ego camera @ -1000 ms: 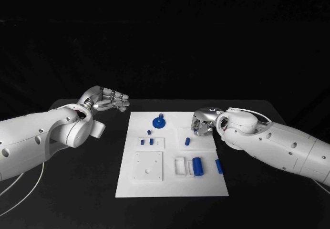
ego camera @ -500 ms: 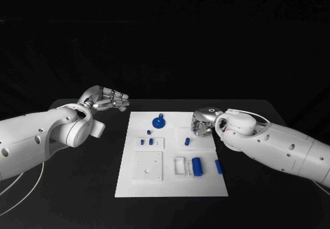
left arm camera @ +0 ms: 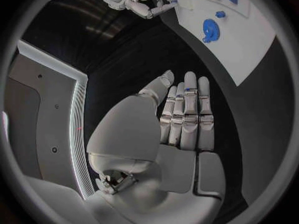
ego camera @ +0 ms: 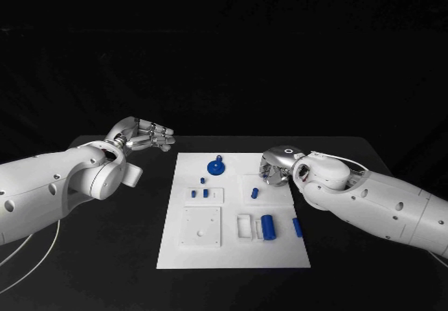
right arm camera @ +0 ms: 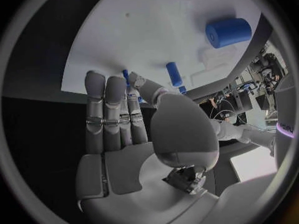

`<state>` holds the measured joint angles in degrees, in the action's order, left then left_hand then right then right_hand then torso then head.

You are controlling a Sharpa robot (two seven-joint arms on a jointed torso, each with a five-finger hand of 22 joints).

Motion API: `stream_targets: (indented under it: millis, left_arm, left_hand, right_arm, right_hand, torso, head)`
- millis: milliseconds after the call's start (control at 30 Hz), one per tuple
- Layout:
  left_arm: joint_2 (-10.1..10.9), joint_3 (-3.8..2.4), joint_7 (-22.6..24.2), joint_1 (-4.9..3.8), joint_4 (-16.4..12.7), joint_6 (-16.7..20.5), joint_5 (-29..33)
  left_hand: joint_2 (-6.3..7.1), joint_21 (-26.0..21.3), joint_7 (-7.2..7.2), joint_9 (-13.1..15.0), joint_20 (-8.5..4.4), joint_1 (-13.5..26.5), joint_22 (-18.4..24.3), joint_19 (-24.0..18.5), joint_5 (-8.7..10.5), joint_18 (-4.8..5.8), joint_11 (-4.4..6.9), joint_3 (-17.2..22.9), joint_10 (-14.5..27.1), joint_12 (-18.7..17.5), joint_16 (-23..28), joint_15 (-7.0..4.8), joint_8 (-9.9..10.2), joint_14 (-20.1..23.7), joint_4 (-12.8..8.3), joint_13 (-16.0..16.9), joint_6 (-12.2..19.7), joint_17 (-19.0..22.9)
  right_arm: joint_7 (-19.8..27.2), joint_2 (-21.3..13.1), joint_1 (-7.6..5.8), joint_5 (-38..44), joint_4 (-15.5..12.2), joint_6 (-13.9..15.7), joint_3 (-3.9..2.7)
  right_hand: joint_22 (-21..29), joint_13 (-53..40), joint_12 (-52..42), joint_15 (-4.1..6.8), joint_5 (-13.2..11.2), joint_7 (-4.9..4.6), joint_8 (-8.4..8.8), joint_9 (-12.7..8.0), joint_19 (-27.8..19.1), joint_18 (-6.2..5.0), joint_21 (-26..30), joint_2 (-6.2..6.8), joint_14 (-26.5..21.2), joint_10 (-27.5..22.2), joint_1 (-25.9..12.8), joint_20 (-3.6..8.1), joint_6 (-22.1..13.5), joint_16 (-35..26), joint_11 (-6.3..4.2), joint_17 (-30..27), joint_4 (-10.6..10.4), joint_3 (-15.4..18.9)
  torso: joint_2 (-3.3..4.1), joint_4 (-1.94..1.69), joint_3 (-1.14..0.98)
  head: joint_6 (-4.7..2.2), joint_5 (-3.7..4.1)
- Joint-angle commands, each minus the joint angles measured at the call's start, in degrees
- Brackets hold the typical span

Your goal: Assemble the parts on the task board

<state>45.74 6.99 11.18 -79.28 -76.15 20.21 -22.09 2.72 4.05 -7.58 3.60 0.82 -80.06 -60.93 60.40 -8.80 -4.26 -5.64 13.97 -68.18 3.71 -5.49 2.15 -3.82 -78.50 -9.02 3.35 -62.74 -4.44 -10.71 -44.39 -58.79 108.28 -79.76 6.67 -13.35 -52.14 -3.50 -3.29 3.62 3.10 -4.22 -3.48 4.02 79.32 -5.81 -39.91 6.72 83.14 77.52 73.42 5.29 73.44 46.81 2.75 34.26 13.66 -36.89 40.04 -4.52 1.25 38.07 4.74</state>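
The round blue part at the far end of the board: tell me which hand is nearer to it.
Right. The right hand hangs over the task board's far right corner, some way from the round blue part. The left hand is off the board, above the black table beyond its far left corner.

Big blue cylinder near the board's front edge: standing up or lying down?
Lying down. The big blue cylinder rests on its side on the white task board; the right wrist view shows its round end face sideways.

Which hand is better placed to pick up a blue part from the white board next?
Probably the right hand: it hovers over the white task board's right edge near the small blue peg, while the left hand sits off the board.
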Motion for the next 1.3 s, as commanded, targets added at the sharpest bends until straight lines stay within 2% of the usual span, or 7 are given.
stream_targets:
  millis: [33, 300, 467, 767, 867, 1067, 1300]
  left_arm:
    - [-0.24, -0.05, 0.81, -0.21, 0.31, -0.63, 0.56]
    - [-0.57, -0.05, 0.95, -0.21, 1.06, -0.57, 0.81]
    - [-0.91, -0.04, 1.11, -0.20, 1.34, -0.41, 0.98]
    - [-1.79, -0.01, 1.80, -0.20, 1.67, 2.03, 3.75]
    - [-2.27, 0.00, 2.08, -0.21, 1.70, 2.98, 4.49]
    - [-3.84, 0.06, 2.33, -0.21, 2.31, 4.09, 5.05]
    - [-5.89, 0.31, 2.53, -0.22, 3.37, 4.94, 5.26]
  left_hand:
    - [-0.21, -0.13, -0.06, 0.06, 0.04, -0.41, 0.04, 0.49, -0.14, 0.51, -0.04, -0.34, 0.47, -0.16, 0.23, -0.02, 0.11, -0.20, -0.04, -0.03, 0.25, -0.04]
    - [-0.18, -0.13, -0.09, 0.05, 0.07, -0.43, 0.03, 0.47, -0.15, 0.49, -0.08, -0.37, 0.57, -0.15, 0.28, -0.01, 0.13, -0.18, -0.08, -0.02, 0.36, -0.03]
    - [-0.20, -0.16, -0.11, 0.06, 0.12, -0.39, 0.06, 0.43, -0.16, 0.46, -0.11, -0.38, 0.64, -0.14, 0.38, 0.06, 0.12, -0.05, -0.07, -0.02, 0.47, 0.00]
    - [-0.29, -0.23, -0.06, 0.07, 0.28, -0.31, 0.28, 0.12, -0.14, 0.44, -0.05, -0.33, 0.35, -0.09, 0.75, 0.21, 0.07, 0.37, -0.05, -0.02, 0.32, 0.12]
    - [-0.31, -0.22, -0.01, 0.07, 0.33, -0.30, 0.41, 0.01, -0.14, 0.43, -0.02, -0.32, 0.20, -0.13, 0.90, 0.25, 0.07, 0.45, -0.05, -0.02, 0.14, 0.15]
    - [-0.28, -0.23, 0.00, 0.07, 0.38, -0.29, 0.52, -0.08, -0.16, 0.43, -0.02, -0.32, 0.16, -0.13, 1.03, 0.29, 0.08, 0.55, -0.05, -0.02, 0.10, 0.18]
    - [-0.39, -0.23, 0.01, 0.07, 0.46, -0.31, 0.84, -0.27, -0.16, 0.44, -0.01, -0.27, 0.08, -0.12, 1.29, 0.40, 0.06, 0.80, 0.04, -0.02, 0.03, 0.23]
  right_arm:
    - [0.09, -0.43, -0.15, 0.55, -0.90, 1.86, -0.60]
    - [1.07, -1.47, -0.21, -2.28, -3.37, 0.62, -2.92]
    - [2.12, -1.79, -0.22, -5.38, -5.23, 2.45, -3.63]
    - [4.81, -1.03, 0.67, -10.71, -10.88, 6.03, -3.98]
    - [5.28, -0.30, 1.28, -11.53, -12.52, 6.48, -3.95]
    - [5.77, 1.41, 2.31, -11.51, -14.11, 6.57, -2.89]
    - [5.82, 3.95, 3.35, -8.05, -13.76, 6.25, 0.76]
  right_hand:
    - [-0.56, -0.12, -0.16, 0.46, -0.29, 0.06, -0.17, -0.07, 0.16, -0.69, 0.10, -0.02, -0.15, 2.28, 0.49, 0.19, 0.46, -0.08, -1.93, 0.13, -0.19, -0.13]
    - [-2.23, -0.11, -0.15, 0.63, -0.29, 0.06, -0.19, -0.06, 0.57, -0.66, 1.28, -0.07, -0.08, 2.18, 0.77, 0.33, 0.43, -0.43, -1.94, 0.40, -0.61, 0.31]
    - [-2.55, -0.11, -0.15, 0.67, -0.28, 0.05, -0.18, -0.06, 0.70, -0.70, 1.60, -0.11, -0.08, 2.18, 0.79, 0.39, 0.42, -0.48, -1.93, 0.46, -0.73, 0.24]
    - [-3.86, -0.13, -0.15, 0.64, -0.19, 0.04, -0.18, -0.03, 1.22, -1.00, 2.54, -0.03, -0.02, 2.11, 0.86, 0.31, 0.34, -0.50, -1.91, 0.51, -1.03, 0.01]
    - [-4.72, -0.13, -0.15, 0.60, -0.17, 0.00, -0.18, -0.03, 1.46, -1.04, 3.08, -0.09, -0.04, 2.04, 0.86, 0.26, 0.27, -0.48, -1.87, 0.46, -1.02, 0.06]
    - [-6.08, -0.13, -0.15, 0.59, -0.15, -0.04, -0.18, -0.02, 1.91, -1.10, 4.30, -0.30, 0.01, 1.93, 0.81, 0.22, 0.17, -0.39, -1.84, 0.33, -0.88, 0.23]
    - [-7.16, -0.12, -0.16, 0.56, -0.18, -0.04, -0.19, -0.02, 2.23, -1.13, 5.10, -0.40, -0.01, 1.88, 0.78, 0.21, 0.15, -0.25, -1.81, 0.31, -0.61, 0.20]
  torso:
    - [-0.06, 0.03, 0.05]
    - [-0.12, 0.11, 0.00]
    - [-0.26, 0.12, 0.05]
    - [-1.10, 0.01, 0.22]
    - [-1.52, -0.12, 0.37]
    - [-2.26, -0.43, 0.77]
    - [-2.85, -0.57, 1.34]
  head:
    - [-0.13, -0.12]
    - [-0.27, -0.28]
    - [-0.38, -0.76]
    - [0.09, -3.26]
    - [0.33, -4.88]
    - [1.11, -7.69]
    - [1.93, -9.64]
